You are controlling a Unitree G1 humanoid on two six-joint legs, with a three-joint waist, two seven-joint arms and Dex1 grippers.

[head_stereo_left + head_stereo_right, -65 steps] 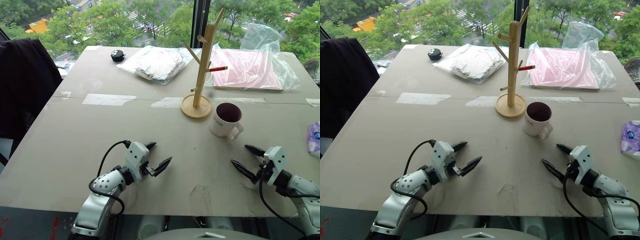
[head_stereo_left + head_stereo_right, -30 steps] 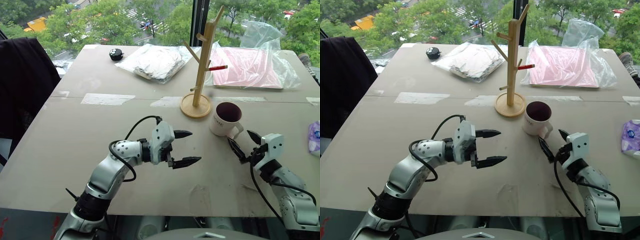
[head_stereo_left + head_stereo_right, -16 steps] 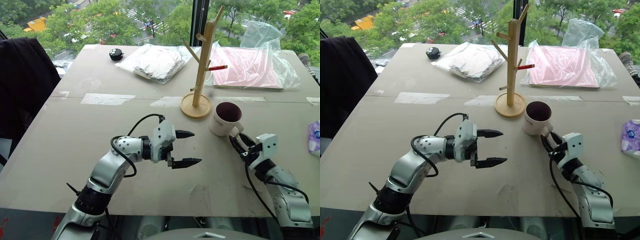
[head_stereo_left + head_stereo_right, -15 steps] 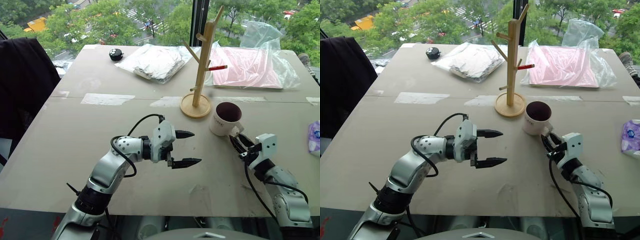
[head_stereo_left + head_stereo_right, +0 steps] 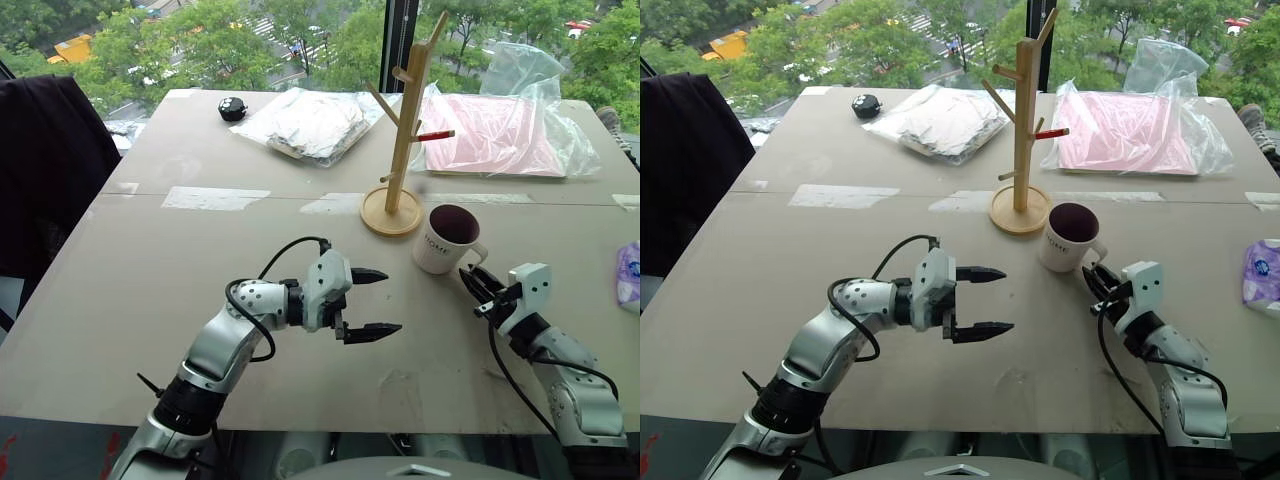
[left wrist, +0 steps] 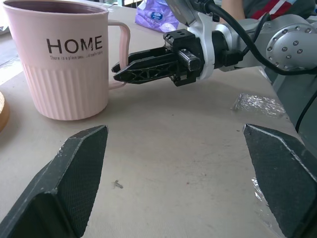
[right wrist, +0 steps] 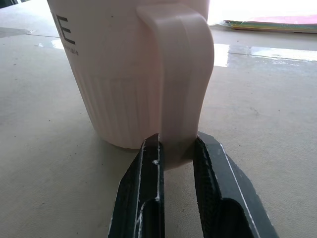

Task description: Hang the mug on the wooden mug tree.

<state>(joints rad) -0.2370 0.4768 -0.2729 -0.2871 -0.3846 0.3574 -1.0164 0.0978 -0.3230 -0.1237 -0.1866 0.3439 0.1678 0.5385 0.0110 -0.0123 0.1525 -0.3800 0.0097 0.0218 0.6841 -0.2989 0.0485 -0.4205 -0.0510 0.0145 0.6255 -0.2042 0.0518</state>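
Right wrist view: one mug, handle pinched by right pincer; left pincer gapes empty.

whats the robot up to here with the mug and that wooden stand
The robot is starting to hang the mug on the wooden mug tree. Its right gripper is shut on the mug's loop handle, one finger on each side of it. The mug stands upright on the table, just right of the tree's round base, not yet lifted. The left gripper hovers open over the table, empty, its fingers pointing toward the mug. No peg on the tree holds anything.
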